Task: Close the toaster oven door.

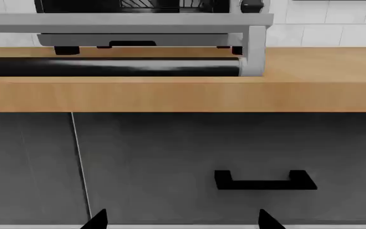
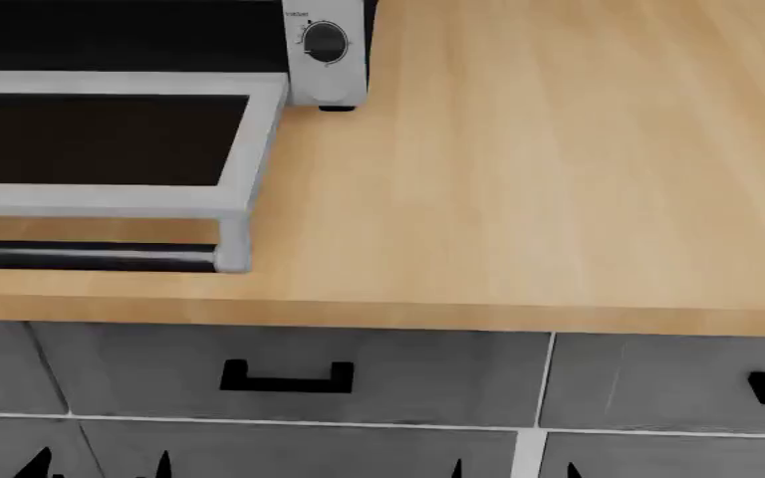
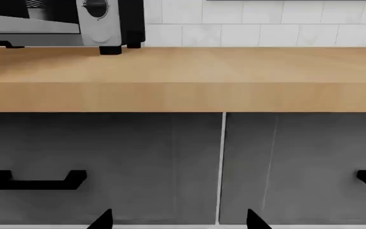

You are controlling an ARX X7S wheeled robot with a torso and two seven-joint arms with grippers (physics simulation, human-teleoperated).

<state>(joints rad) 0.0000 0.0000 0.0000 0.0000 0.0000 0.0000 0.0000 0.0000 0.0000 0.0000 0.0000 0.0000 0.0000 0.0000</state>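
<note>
The toaster oven (image 2: 324,75) stands at the countertop's back left, one black dial showing on its side panel. The toaster oven door (image 2: 104,199) hangs open and lies flat, glass up, its black bar handle (image 2: 84,256) near the counter's front edge. In the left wrist view the door (image 1: 126,20) is edge-on with the handle (image 1: 106,67) just above the counter edge. My left gripper (image 1: 181,222) is open and empty, low before the drawers, below the handle. My right gripper (image 3: 179,222) is open and empty, to the right of the oven (image 3: 100,21). Only the fingertips of both grippers (image 2: 101,466) (image 2: 516,470) show in the head view.
A wooden countertop (image 2: 529,199) runs across, with grey cabinet drawers (image 2: 290,373) and black drawer handles (image 2: 286,378) below it. A drawer handle (image 1: 264,181) sits just ahead of my left gripper. White wall tiles (image 3: 266,24) back the counter.
</note>
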